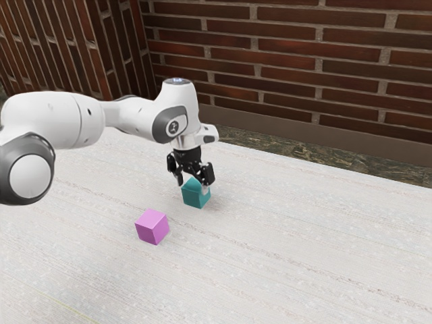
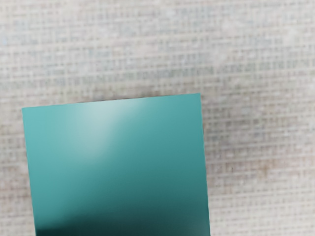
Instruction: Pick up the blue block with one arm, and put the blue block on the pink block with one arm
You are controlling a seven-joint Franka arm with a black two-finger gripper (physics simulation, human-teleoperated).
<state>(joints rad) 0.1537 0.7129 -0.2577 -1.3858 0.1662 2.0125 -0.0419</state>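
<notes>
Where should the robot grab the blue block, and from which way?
Grab it from straight above, squeezing two opposite flat sides. The blue block sits flat on the table, its top is bare, and the open gripper hangs right over it.

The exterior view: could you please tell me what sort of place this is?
Likely a simulated test bench: a pale textured table, a red brick wall behind it, and a white robot arm above it.

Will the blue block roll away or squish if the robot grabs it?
Probably neither. The blue block is a cube sitting flat on the table, so it should slide, not roll. Its edges look straight and crisp, so it is likely stiff. Its smooth, shiny top might be a bit slippery.
</notes>
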